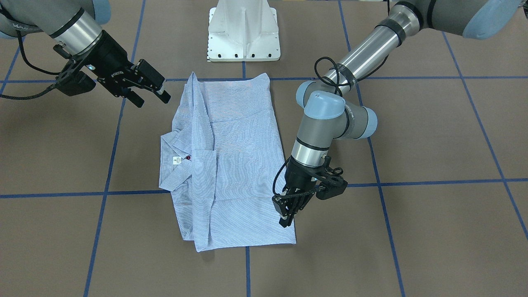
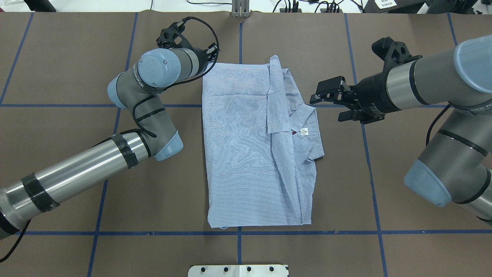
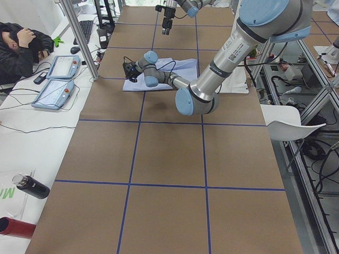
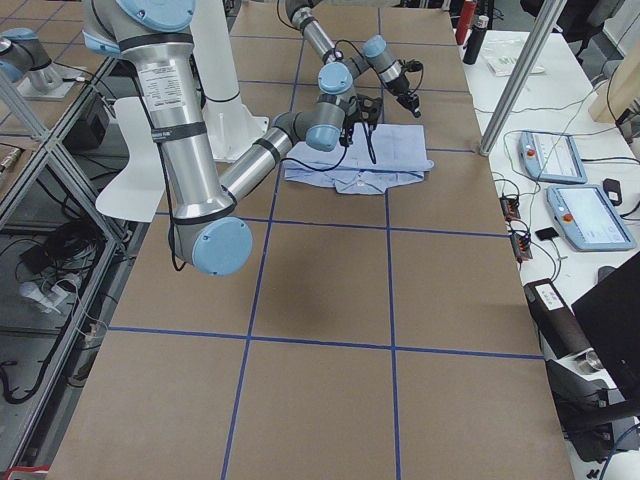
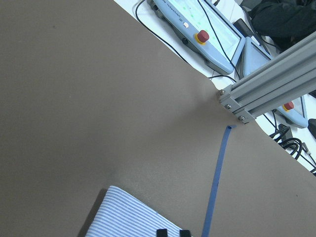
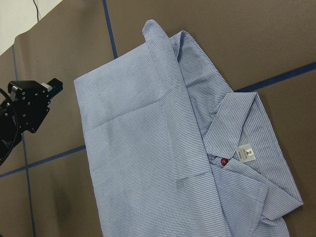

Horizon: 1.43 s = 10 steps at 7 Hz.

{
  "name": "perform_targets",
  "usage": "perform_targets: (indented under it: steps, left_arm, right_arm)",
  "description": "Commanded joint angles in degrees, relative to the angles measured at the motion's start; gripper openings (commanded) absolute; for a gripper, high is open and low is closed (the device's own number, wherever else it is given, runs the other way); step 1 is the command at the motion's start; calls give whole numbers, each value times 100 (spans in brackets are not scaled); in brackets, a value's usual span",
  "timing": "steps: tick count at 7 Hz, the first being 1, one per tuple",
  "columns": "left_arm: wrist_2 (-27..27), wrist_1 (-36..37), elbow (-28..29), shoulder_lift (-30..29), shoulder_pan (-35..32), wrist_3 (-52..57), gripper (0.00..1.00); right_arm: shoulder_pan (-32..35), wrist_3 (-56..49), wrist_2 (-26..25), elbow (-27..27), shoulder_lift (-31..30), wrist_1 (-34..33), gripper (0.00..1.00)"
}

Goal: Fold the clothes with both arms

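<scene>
The light blue striped shirt [image 1: 239, 165] [image 2: 242, 154] [image 6: 138, 148] lies folded flat mid-table. Its collar, with a white label [image 2: 304, 131], is on my right arm's side. My left gripper [image 1: 284, 216] points down at the shirt's far corner on the left arm's side. Its fingertips [image 5: 161, 232] sit close together over the cloth corner [image 5: 128, 217], so it looks shut. Whether cloth is pinched does not show. My right gripper [image 1: 152, 101] [image 2: 326, 109] hovers open and empty, just off the collar-side edge near the sleeve fold.
The white pedestal base [image 1: 243, 29] stands at the table's robot edge. Blue tape lines [image 2: 238, 232] grid the brown table. Along the far side are control pendants [image 4: 560, 160], an aluminium post [image 5: 271, 86] and a seated person [image 3: 21, 47]. Bottles [image 3: 32, 188] stand on the side bench.
</scene>
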Motion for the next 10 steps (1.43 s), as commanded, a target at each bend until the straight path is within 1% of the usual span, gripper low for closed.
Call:
perform_targets:
  steps: [1,2,3,4,5,6,7,8,10]
  left_arm:
    - [0,31,-5,-4,-47,233,99]
    - [-35,75,-66,31,-65,540,100]
    - [-70,102,-345,205,-100,561,100]
    - [-175,337,-835,572,-118,569,100]
    - [-715,905,-1232,767,-213,578,100]
    - [-912,1267,-1601,961,-258,578,100]
    - [-914,1306,-1787,1128,-258,578,100]
    - [-923,1297,-1833,1199,-258,578,100]
    - [-931,1297,-1833,1209,-267,578,100]
  right_arm:
    - [-211,-224,-202,-26,1,-18,100]
    - [-492,-766,-595,-52,1,-79,100]
    - [-712,-885,-912,-209,201,-384,100]
    - [-949,-1321,-1237,-306,612,-1101,100]
    - [-1160,-1778,-1667,-507,1103,-1883,100]
    - [-1215,-2148,-1845,-1058,1500,-2108,100]
    - [-1233,-2439,-2003,-1663,1774,-2119,100]
    - [-1241,-2859,-2196,-2348,2116,-2128,100]
    - [-1259,-3109,-2198,-2609,2172,-2128,100]
